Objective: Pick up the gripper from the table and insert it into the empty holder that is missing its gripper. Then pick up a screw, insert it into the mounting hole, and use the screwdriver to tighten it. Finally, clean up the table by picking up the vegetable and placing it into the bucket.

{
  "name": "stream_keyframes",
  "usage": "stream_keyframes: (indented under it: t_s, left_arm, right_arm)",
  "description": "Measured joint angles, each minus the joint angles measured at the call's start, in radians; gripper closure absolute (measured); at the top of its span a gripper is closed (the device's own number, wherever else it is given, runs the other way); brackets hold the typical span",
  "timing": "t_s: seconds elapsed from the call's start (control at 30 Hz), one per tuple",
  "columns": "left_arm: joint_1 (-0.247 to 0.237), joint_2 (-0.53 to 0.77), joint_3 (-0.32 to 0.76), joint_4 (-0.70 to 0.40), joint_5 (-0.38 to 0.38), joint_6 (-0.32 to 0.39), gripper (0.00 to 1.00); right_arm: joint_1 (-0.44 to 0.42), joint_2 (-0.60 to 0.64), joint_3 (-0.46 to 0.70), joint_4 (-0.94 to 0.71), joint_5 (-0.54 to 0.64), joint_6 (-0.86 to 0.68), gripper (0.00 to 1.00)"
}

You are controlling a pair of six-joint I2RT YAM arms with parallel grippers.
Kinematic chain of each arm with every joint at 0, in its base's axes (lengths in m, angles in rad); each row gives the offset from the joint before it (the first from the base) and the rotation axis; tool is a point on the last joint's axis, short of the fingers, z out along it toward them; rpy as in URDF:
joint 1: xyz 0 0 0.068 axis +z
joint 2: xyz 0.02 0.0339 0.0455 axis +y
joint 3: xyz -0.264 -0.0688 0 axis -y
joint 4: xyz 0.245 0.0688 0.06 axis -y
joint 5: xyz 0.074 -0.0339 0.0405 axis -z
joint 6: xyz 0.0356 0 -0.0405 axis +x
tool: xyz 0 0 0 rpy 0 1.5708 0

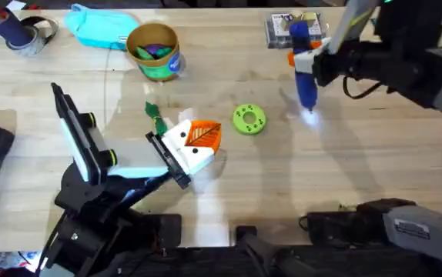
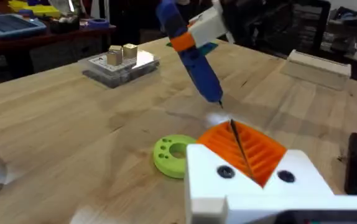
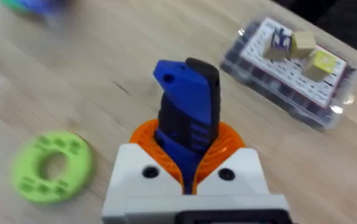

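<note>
Nearest the bases, the left gripper [image 1: 196, 142] rests low over the table with its orange-padded fingers pressed together; a thin dark line runs between the pads, though whether anything is nipped there I cannot tell. Just beyond it the vegetable [image 1: 153, 114] lies on the wood, so cleanup is not done. The green disc [image 1: 249, 119] sits to its right. Farther right, the right gripper [image 1: 307, 55] pinches the screwdriver [image 1: 303, 73] by its body, bit pointing down above the table, which suggests the fastening stage is in hand. At the far side stand the bucket [image 1: 154, 51], already holding some coloured bits, and a clear parts box [image 1: 282, 29].
</note>
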Motion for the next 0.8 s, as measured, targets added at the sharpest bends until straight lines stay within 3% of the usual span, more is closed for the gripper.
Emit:
stream_keyframes:
  t_s: [0.2, 0.47, 0.53, 0.7, 0.73, 0.8]
  left_arm:
    - [0.000, 0.000, 0.000, 0.000, 0.000, 0.000, 0.991]
    - [0.000, 0.000, 0.000, 0.000, 0.000, 0.000, 0.991]
    - [0.000, 0.000, 0.000, 0.000, 0.000, 0.000, 0.991]
    - [0.000, 0.000, 0.000, 0.000, 0.000, 0.000, 0.991]
    - [0.000, 0.000, 0.000, 0.000, 0.000, 0.000, 0.991]
    - [0.000, 0.000, 0.000, 0.000, 0.000, 0.000, 0.991]
  right_arm:
    - [0.004, 0.134, 0.000, 0.005, 0.122, -0.331, 0.956]
    - [0.084, 0.218, 0.000, -0.008, 0.166, -0.527, 0.946]
    - [0.110, 0.236, 0.000, -0.008, 0.179, -0.556, 0.823]
    - [0.156, 0.277, 0.000, -0.011, 0.183, -0.589, 0.107]
    - [0.161, 0.277, 0.000, -0.011, 0.184, -0.583, 0.032]
    - [0.169, 0.276, 0.000, -0.008, 0.185, -0.546, 0.008]
